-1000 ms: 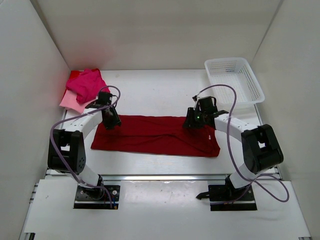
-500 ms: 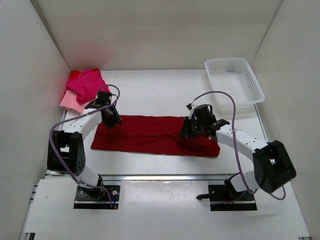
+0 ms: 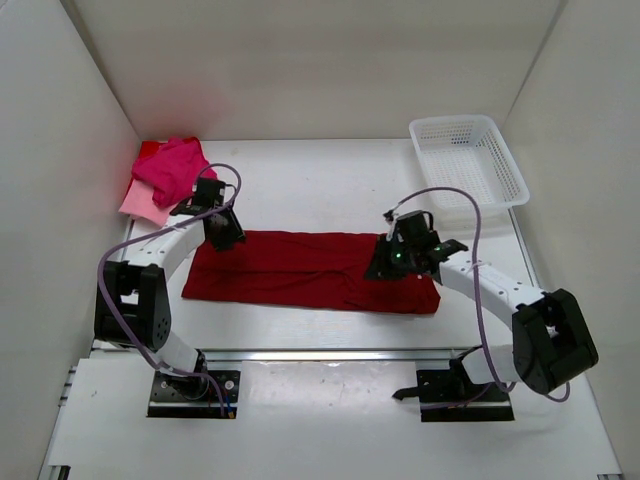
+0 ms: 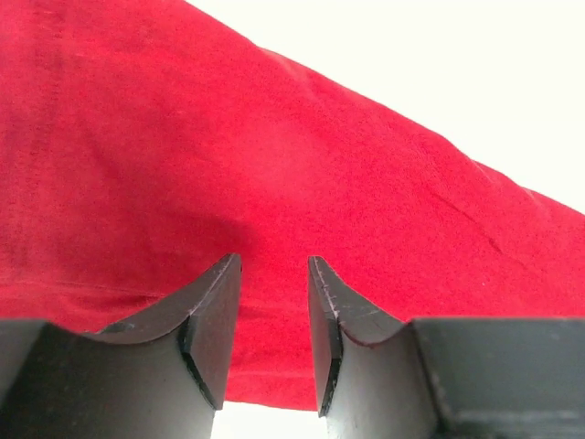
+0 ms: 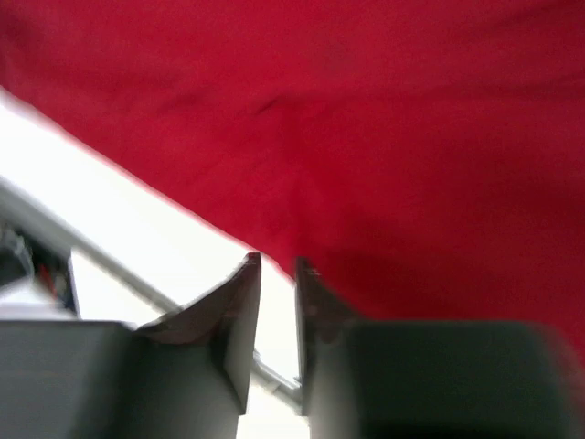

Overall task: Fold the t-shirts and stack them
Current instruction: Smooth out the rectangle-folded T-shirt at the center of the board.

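Left end effector [image 4: 272, 274]: its fingers stand a narrow slot apart over the crimson shirt [image 3: 300, 270], at the cloth's upper left corner. Red cloth shows through the slot, but you cannot tell whether any of it is pinched.
Right end effector [image 5: 276, 274]: its fingers are almost together above the shirt's right end, near the lower edge. The wrist view is blurred, so you cannot tell if it is grasping cloth.
Crimson shirt: it lies as a long flat band across the middle of the bench [image 3: 320, 180], between the two arms.
Handling: expect it to be light, limp and slow to slide. It will sag and crease wherever you leave it unsupported, and a pinch may take one layer and leave the one below behind.
Where to hold: take the two ends at the hem or a folded edge, both layers at once, and lift them evenly.
Other shirts: the hot pink shirt [image 3: 175, 165] is bunched on the pale pink shirt [image 3: 140, 205] at the upper left, near the left arm.
Basket [image 3: 470, 160]: it is at the upper right, well apart from the cloth.
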Motion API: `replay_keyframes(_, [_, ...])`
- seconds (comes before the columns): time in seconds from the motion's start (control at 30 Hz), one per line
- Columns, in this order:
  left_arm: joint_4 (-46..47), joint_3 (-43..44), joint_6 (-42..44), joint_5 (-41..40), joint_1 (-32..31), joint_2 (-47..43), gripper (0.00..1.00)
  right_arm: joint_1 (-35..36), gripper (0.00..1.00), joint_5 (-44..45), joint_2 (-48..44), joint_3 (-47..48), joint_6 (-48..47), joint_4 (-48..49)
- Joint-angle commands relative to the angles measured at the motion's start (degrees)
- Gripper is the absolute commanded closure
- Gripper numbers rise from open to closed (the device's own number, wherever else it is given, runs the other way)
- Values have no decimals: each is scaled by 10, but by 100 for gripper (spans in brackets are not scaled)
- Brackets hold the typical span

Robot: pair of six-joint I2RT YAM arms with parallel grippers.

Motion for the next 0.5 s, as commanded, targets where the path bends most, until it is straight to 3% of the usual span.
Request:
replay_keyframes(0.0, [19, 9, 3, 13, -13, -6, 54, -67, 92, 32, -17, 20, -32, 1])
replay_keyframes(0.03, [21, 1, 1, 15, -13, -6, 54, -94, 100, 37, -10, 22, -43, 2])
replay_keyframes(0.23, [34, -18, 12, 37, 27, 14, 51, -166, 99, 99, 57, 40, -70, 51])
replay_keyframes(0.3, [39, -11, 12, 48, 44, 26, 50, -177, 94, 120, 88, 58, -71, 64])
replay_keyframes(0.37, [42, 0, 8, 55, 44, 29, 49, -182, 79, 156, 97, 76, -73, 54])
replay_keyframes(0.47, [50, 19, -1, 57, 32, 38, 48, -183, 71, 173, 96, 94, -77, 49])
